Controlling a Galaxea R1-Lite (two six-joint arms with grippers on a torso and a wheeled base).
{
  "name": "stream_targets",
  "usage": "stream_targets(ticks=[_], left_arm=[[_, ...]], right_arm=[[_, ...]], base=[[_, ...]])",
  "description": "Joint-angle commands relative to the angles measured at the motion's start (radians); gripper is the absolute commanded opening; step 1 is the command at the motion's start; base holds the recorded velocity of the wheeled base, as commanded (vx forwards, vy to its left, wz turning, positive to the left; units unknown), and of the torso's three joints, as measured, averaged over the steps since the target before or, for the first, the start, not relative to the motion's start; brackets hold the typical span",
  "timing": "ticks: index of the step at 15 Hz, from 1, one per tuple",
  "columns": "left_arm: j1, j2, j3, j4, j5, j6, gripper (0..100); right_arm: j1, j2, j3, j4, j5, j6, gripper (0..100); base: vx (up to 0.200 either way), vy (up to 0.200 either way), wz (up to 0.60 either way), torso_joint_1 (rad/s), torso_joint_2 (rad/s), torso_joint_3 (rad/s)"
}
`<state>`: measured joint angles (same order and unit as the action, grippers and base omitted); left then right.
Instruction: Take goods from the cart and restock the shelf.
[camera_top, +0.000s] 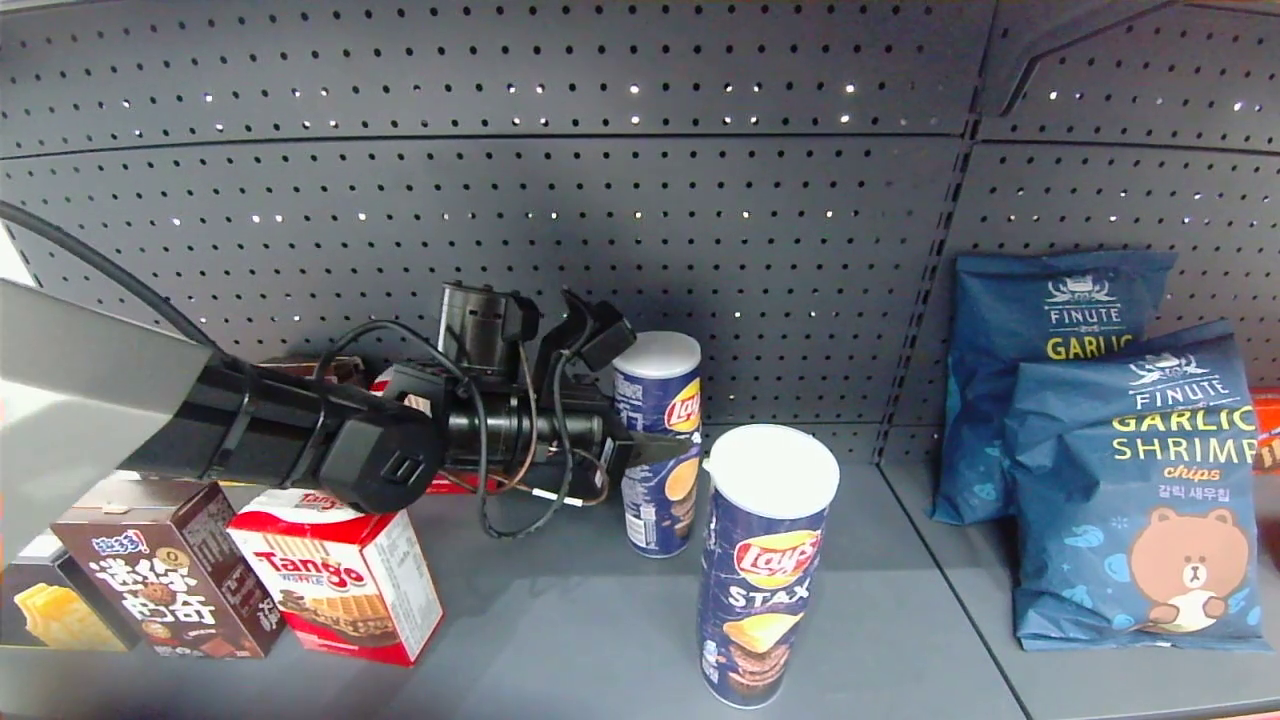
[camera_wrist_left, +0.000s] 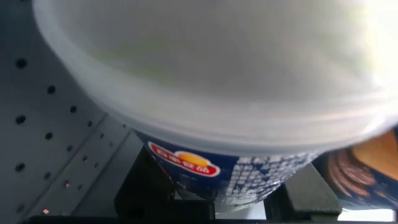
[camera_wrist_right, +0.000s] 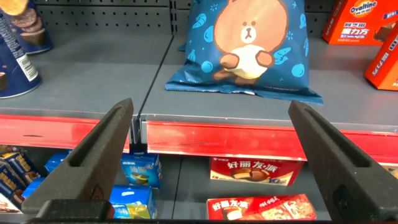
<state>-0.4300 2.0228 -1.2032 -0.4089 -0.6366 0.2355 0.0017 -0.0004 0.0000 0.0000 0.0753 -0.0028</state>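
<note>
The left pincer (camera_top: 652, 458), just left of centre in the head view, is clamped on the rear can (camera_top: 662, 385), one finger across its front at mid-height; the left wrist view shows the dark fingers (camera_wrist_left: 144, 194) either side of the blue body below the lid. The can looks upright, with its base at or just above the shelf (camera_top: 560, 620); I cannot tell whether it is touching.

The main risk, as I judge it, is letting go before the base is flat: a tall, narrow can released tilted or off the surface would probably tip, and the front can (camera_top: 765, 560), near it towards lower centre, could be knocked over too. Opening the fingers unevenly could also drag the can sideways.

Pulling back is the second hazard. A loose cable (camera_top: 520, 520) hangs below the wrist, and the arm lies just above the wafer box (camera_top: 340, 590) at lower left, so a low or slanted retreat might snag or shove it.

The right pincer (camera_wrist_right: 214, 177) is spread wide and carries nothing, in front of the shelf edge facing the bear bag (camera_wrist_right: 245, 46).
</note>
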Motion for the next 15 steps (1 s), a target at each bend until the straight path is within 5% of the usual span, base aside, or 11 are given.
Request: stream_targets(ticks=[1, 11, 12, 15], left_arm=[[0.0, 0.028, -0.024, -0.001, 0.0, 0.015, 0], [0.0, 0.074, -0.075, -0.007, 0.0, 0.054, 0], [0.0, 0.074, -0.076, -0.008, 0.0, 0.067, 100], [-0.001, 0.073, -0.07, -0.024, 0.0, 0.067, 100]], right_arm=[[0.0, 0.0, 0.0, 0.0, 0.001, 0.0, 100], [0.0, 0.0, 0.0, 0.0, 0.001, 0.0, 100], [0.0, 0.0, 0.0, 0.0, 0.0, 0.0, 100], [0.0, 0.0, 0.0, 0.0, 0.001, 0.0, 100]], base=[[0.0, 0.0, 0.0, 0.0, 0.0, 0.0], [0.0, 0.0, 0.0, 0.0, 0.0, 0.0], [0.0, 0.0, 0.0, 0.0, 0.0, 0.0], [0.0, 0.0, 0.0, 0.0, 0.0, 0.0]])
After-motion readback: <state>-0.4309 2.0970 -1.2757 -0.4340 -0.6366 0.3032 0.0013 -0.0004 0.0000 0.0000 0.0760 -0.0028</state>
